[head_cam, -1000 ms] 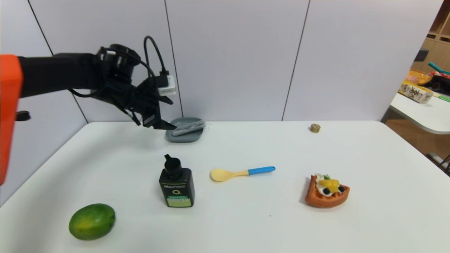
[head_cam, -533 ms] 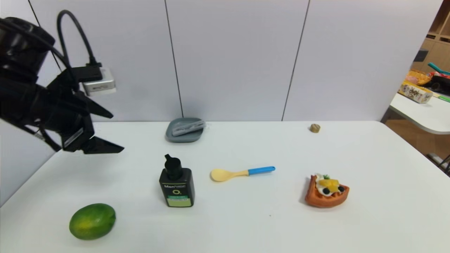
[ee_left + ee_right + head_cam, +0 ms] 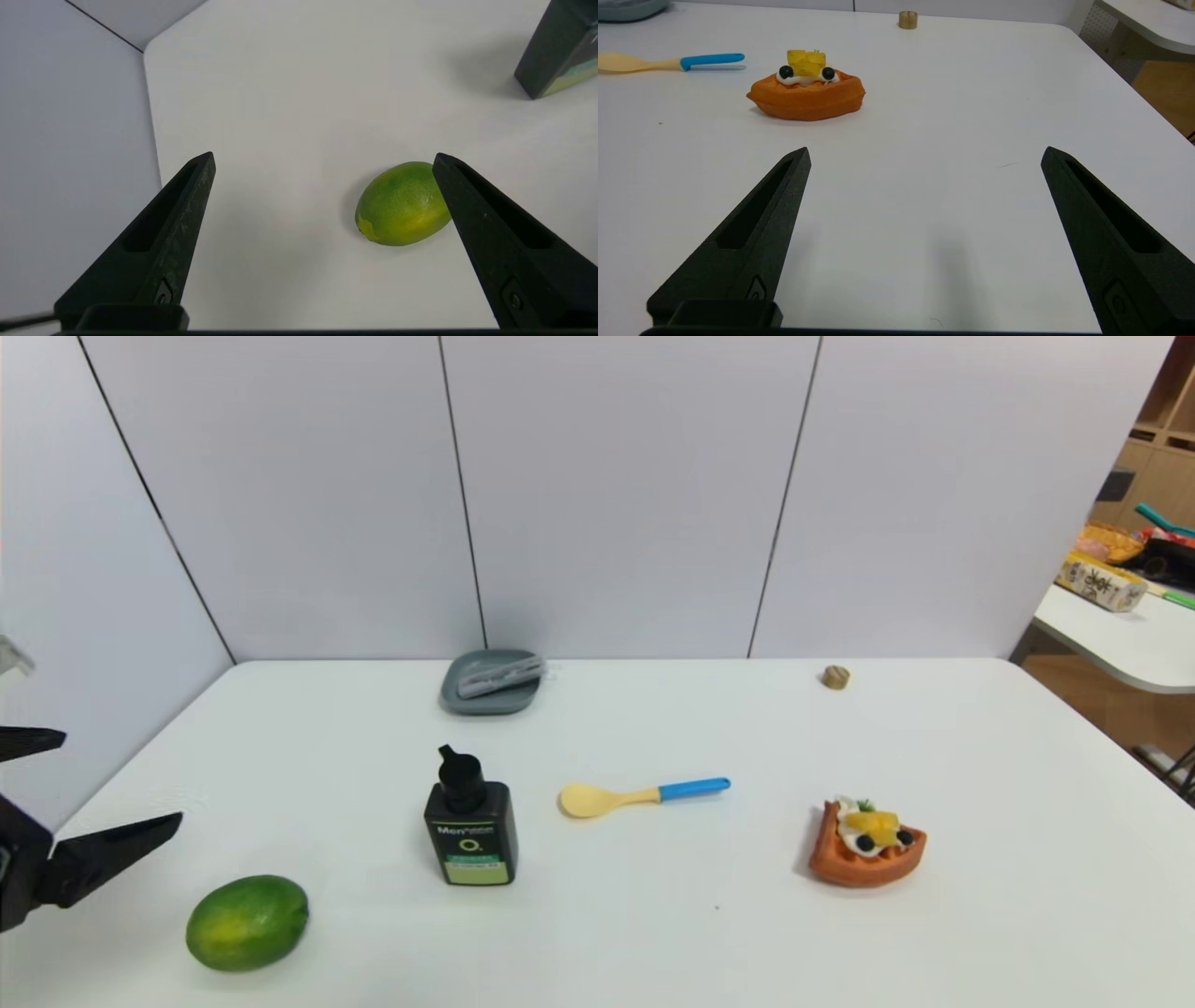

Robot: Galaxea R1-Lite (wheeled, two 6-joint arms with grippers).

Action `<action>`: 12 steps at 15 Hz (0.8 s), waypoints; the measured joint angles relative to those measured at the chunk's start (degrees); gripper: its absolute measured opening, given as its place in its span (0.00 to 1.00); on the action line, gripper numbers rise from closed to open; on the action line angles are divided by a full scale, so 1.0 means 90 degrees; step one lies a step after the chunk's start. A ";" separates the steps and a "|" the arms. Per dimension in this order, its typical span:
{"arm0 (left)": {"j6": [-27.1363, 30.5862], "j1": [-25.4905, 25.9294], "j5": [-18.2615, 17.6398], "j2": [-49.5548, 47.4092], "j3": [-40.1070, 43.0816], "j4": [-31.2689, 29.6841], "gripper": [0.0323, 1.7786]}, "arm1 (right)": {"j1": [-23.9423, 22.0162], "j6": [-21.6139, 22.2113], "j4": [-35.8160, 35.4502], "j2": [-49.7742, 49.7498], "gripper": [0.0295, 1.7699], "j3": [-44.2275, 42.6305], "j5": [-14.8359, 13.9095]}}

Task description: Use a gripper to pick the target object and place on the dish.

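Clear plastic case (image 3: 501, 677) lies on the grey-blue dish (image 3: 490, 707), tilted across it with one end over the raised rim. Left gripper (image 3: 124, 778) is at the table's left edge, well apart from the dish, beside the green fruit (image 3: 247, 923); jaws wide apart, nothing held. Right gripper (image 3: 926, 148) is parked above the table's near right part; jaws likewise wide apart and without a load. Black pump bottle (image 3: 470, 821) stands upright between fruit and spoon (image 3: 644, 797).
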 joint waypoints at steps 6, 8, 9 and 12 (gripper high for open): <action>-0.0554 0.0024 0.0053 -0.2622 0.2055 -0.1877 0.95 | 0.0000 0.0003 0.0000 0.0000 0.97 0.0000 0.0000; -0.0757 0.0024 0.0031 -0.3466 0.2729 -0.2139 0.95 | 0.0000 0.0005 0.0000 0.0000 0.97 0.0000 0.0003; -0.0867 0.0024 -0.0009 -0.3786 0.3072 -0.2200 0.95 | 0.0000 0.0005 0.0000 0.0000 0.97 0.0000 0.0000; -0.1248 0.0038 -0.0451 -0.4389 0.3924 -0.2639 0.95 | 0.0000 0.0003 -0.0003 0.0000 0.97 0.0000 0.0000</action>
